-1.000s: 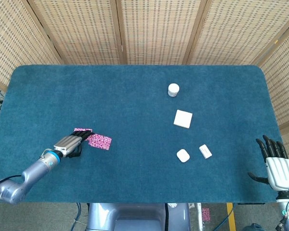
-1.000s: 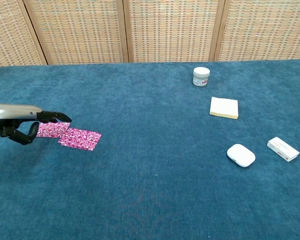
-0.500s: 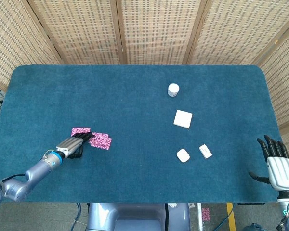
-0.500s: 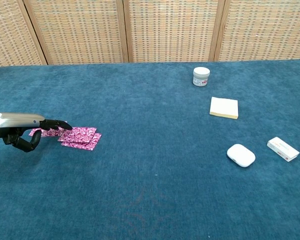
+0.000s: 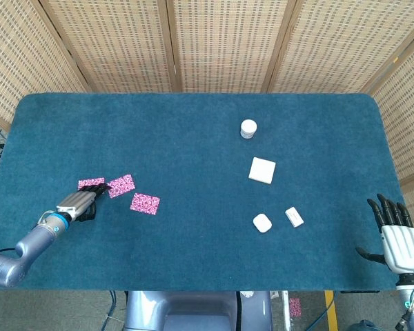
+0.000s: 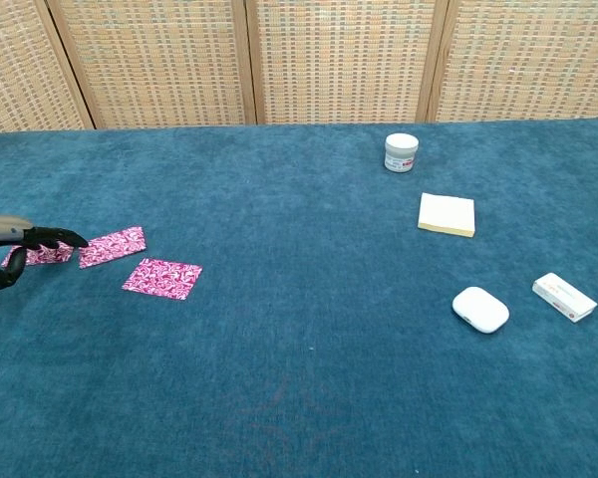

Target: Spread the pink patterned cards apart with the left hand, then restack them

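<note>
With the cards (image 5: 121, 185) lying apart near the jar-less left edge, the left hand (image 5: 78, 204), fingers stretched flat and gripping nothing, is risking nudging one off the cloth (image 5: 193, 138) while spreading them out.

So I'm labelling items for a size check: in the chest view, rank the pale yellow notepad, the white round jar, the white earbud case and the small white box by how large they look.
1. Pale yellow notepad
2. White earbud case, nearer the camera, so unsure
3. Small white box and white round jar look alike; the jar sits farther back.

Pink-patterned cards (image 5: 145, 203) — teal table (image 5: 193, 138)
</note>
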Robot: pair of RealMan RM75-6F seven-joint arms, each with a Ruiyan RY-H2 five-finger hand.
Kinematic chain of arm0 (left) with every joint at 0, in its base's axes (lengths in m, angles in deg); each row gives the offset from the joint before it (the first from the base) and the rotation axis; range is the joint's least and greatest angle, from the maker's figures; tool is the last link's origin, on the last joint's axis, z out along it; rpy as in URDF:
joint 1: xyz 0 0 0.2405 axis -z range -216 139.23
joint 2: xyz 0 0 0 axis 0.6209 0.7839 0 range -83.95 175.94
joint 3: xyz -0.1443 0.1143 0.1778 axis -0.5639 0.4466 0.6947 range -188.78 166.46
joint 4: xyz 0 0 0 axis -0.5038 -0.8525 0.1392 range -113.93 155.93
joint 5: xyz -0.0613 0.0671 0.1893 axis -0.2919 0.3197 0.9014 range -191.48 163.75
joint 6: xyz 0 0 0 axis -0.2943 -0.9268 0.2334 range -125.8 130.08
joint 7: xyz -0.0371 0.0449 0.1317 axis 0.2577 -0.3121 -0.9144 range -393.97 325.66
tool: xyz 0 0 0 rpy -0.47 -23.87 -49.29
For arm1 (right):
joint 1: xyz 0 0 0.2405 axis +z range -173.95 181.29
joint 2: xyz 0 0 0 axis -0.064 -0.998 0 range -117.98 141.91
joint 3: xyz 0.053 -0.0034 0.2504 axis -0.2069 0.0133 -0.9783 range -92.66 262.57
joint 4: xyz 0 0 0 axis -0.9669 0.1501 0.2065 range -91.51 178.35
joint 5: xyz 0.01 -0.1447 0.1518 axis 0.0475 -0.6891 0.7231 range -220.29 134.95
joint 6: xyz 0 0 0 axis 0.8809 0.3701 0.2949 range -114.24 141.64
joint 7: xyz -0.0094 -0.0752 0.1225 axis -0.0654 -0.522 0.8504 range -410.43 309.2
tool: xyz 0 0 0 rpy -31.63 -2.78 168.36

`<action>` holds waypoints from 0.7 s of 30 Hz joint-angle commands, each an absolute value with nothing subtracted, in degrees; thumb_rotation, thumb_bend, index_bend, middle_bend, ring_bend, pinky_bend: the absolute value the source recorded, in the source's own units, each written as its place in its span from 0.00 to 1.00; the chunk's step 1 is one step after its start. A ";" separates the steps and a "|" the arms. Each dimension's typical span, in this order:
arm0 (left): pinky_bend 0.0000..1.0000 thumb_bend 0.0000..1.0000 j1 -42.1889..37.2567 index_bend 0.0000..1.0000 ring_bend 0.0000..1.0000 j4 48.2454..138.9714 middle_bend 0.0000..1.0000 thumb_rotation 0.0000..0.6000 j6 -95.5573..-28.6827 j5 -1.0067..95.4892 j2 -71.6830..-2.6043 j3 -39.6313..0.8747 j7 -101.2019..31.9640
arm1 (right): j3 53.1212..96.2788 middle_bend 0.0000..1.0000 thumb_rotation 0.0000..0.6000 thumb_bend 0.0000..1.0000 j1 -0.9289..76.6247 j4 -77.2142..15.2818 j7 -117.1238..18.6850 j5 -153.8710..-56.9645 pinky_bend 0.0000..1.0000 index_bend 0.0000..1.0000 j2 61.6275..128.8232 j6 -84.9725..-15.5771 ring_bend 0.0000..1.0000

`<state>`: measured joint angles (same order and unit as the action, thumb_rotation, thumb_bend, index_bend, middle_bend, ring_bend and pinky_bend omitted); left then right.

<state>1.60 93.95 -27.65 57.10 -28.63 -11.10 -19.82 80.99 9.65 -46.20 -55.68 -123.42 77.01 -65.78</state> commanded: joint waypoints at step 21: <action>0.00 1.00 -1.19 0.03 0.00 87.88 0.00 1.00 -28.05 62.87 -27.23 -10.50 -9.79 | 81.16 0.00 1.00 0.00 9.54 -46.46 -55.58 -123.59 0.00 0.00 76.84 -65.84 0.00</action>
<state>-1.05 87.95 -27.74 62.54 -27.22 -10.46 -10.15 81.16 9.54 -46.47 -55.57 -123.59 76.84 -65.84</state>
